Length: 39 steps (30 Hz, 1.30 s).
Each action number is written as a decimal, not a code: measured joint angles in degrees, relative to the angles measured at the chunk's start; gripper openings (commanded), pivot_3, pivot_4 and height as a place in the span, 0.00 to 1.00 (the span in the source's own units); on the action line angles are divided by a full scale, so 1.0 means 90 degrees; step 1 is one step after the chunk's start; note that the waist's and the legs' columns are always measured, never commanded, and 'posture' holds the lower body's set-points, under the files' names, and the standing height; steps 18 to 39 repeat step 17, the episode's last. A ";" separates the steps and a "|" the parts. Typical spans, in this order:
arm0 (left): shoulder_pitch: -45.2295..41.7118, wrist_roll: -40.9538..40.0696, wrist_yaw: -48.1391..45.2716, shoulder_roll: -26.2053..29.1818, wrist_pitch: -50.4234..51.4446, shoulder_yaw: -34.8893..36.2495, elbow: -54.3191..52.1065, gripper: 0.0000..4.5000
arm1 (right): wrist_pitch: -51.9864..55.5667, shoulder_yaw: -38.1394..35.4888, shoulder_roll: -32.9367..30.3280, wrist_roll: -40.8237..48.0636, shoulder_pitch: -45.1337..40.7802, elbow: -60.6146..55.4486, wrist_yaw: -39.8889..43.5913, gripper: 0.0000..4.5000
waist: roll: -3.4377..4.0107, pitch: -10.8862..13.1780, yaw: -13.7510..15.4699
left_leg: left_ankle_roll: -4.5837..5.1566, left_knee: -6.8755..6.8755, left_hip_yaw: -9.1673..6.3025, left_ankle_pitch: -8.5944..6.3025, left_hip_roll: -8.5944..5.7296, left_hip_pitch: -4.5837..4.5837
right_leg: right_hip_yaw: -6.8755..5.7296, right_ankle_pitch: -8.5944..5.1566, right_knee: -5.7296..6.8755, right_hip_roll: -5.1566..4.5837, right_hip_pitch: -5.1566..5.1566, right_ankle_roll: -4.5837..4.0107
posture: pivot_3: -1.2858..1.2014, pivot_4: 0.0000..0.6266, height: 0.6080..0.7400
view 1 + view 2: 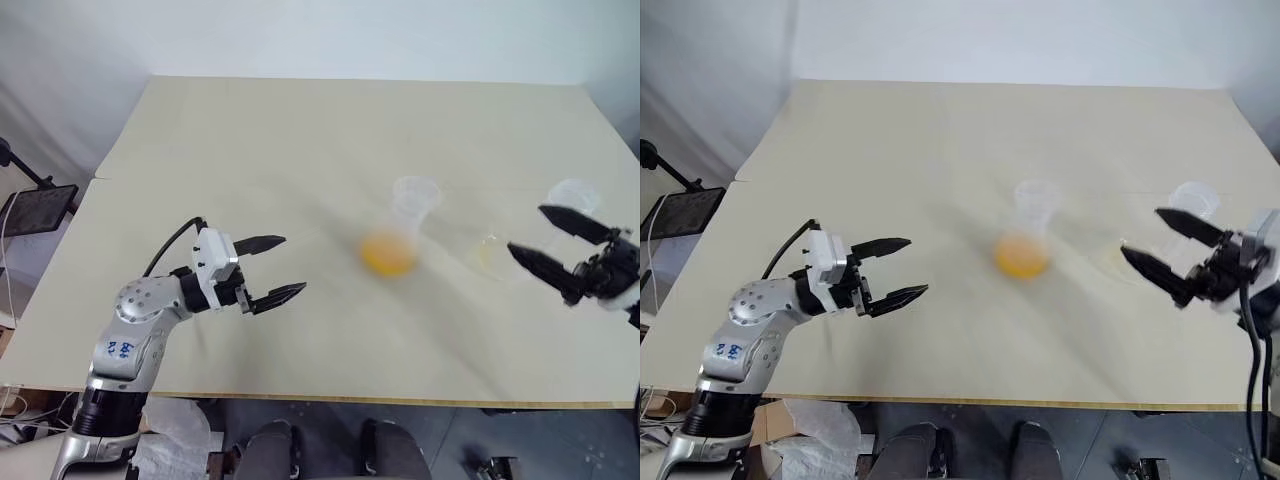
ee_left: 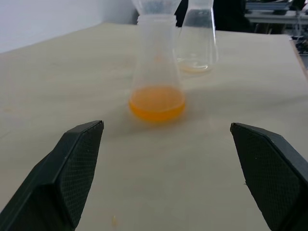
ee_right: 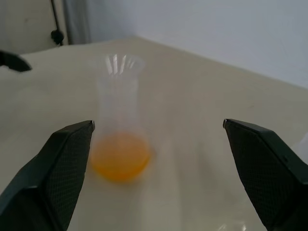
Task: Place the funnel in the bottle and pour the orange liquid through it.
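We are holding both grippers, left [image 1: 276, 268] and right [image 1: 541, 240], wide open and empty. Taking the bottle [image 1: 404, 232] as our landmark, near the table [image 1: 250, 130] centre: the orange liquid [image 1: 386, 254] is sitting in its base, and the funnel [image 3: 123, 64] appears to be resting in its neck. To its right, close by the right gripper, a clear flask [image 2: 196, 42] is holding only a faint residue. We are judging all this light, rigid, slippery and easily tipped; gripping at the necks seems safest.
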 measured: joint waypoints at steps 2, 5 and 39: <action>0.0159 -0.0040 0.0001 0.0043 0.0026 0.0065 -0.0062 1.00 | -0.0362 0.0200 -0.0005 -0.0247 0.0146 0.0032 0.0341 1.00 | 0.0000 0.0000 -0.0004 | 0.0000 0.0000 0.0012 0.0000 0.0000 0.0010 | 0.0013 0.0000 -0.0001 0.0000 0.0003 0.0000 | 0.52 0.24 1.00; 0.0285 -0.0064 0.0009 0.0092 0.0079 0.0110 -0.0180 1.00 | -0.0756 0.0456 -0.0005 -0.0480 0.0186 0.0236 0.0712 1.00 | -0.0001 0.0000 -0.0007 | 0.0000 0.0000 0.0017 0.0000 0.0001 0.0014 | 0.0019 0.0000 0.0000 0.0000 0.0003 0.0000 | 0.52 0.24 1.00; 0.0403 0.0264 0.0413 -0.0013 -0.0330 0.0220 -0.0232 1.00 | -0.2368 0.0537 0.0328 -0.1001 0.0807 0.0969 0.1288 1.00 | -0.0001 0.0001 0.0039 | 0.0000 -0.0001 0.0007 0.0000 -0.0001 0.0014 | 0.0014 0.0000 0.0003 -0.0001 0.0005 0.0000 | 0.52 0.24 1.00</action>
